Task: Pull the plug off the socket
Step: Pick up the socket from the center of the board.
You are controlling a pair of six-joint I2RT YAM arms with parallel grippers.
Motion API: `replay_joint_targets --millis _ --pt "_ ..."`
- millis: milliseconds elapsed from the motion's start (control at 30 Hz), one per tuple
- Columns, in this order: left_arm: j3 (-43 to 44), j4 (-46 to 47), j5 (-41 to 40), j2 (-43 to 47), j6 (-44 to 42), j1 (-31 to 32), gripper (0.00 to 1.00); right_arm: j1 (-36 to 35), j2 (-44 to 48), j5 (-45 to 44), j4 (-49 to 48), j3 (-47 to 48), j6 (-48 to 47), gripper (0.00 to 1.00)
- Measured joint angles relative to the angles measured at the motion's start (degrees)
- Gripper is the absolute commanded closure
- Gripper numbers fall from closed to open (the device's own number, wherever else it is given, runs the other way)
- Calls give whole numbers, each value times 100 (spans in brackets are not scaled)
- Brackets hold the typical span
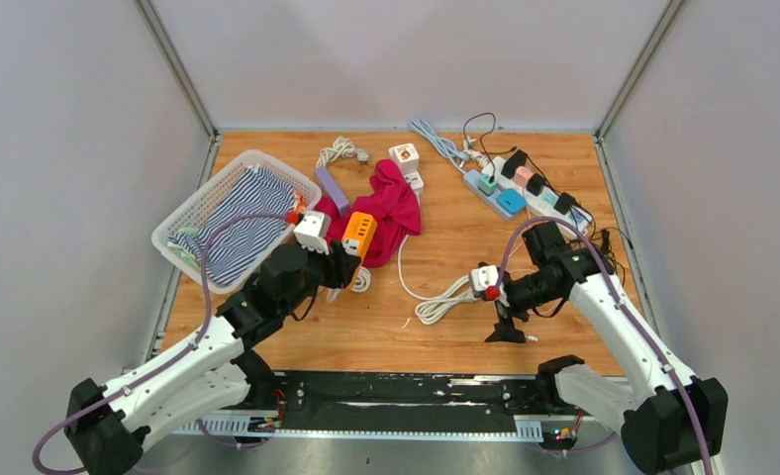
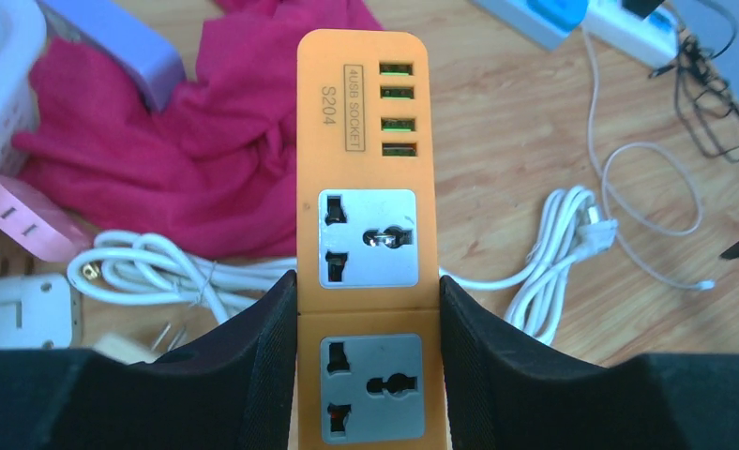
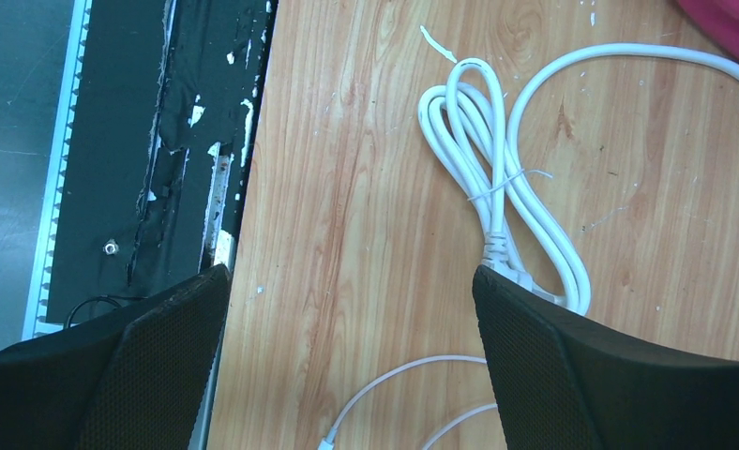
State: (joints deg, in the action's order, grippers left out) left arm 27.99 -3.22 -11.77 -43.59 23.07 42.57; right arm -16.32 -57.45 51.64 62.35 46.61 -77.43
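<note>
We see the left tool [image 2: 366, 286] clamped on the near end of the orange socket strip [image 2: 366, 141], one black finger [image 2: 263, 347] pressed against each long edge, so that the strip points away from the wrist. The strip carries four USB ports at its far end and two grey outlets nearer the fingers; both outlet faces show bare holes. Under and beyond the strip lie a pink cloth [image 2: 206, 122] and loops of white cable [image 2: 159, 272], and off to one side a tied white cord ends in a plug [image 2: 598, 228] that rests on the wooden counter [image 2: 497, 122], well apart from the strip. From the top camera the left tool [image 1: 344, 259] holds the strip [image 1: 359, 232] at the edge of the pink cloth [image 1: 391, 203], beside a white basket [image 1: 183, 213] with a striped cloth [image 1: 247, 223] in it. The right tool [image 1: 508, 329] hangs over the counter [image 1: 445, 247] just beside the bundled white cord [image 1: 440, 302]. Its wrist camera shows the right tool [image 3: 349, 277] with its fingers [image 3: 159, 356] wide apart and nothing between them but bare wood; the bundled cord [image 3: 497, 187] lies close to one finger, its lower end partly hidden behind that finger. At the far right of the counter sit white power strips [image 1: 539, 198] with several plugs in them, and a purple strip [image 1: 332, 188] lies by the basket.
</note>
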Motion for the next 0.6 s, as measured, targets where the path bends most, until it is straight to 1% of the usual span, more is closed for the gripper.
replay_joint_targets --millis 167,433,533,600 --pt "741 -59 -26 -291 -103 0 100 0 105 2 2 0 -11 0" --pt "2446 -304 72 -953 -332 0 100 107 389 0 -46 0 20 0" --pt "2820 -337 232 -1093 -354 0 100 164 494 4 -105 0 55 0" --pt "2916 -295 363 -1139 -330 0 100 186 551 42 -127 0 94 0"
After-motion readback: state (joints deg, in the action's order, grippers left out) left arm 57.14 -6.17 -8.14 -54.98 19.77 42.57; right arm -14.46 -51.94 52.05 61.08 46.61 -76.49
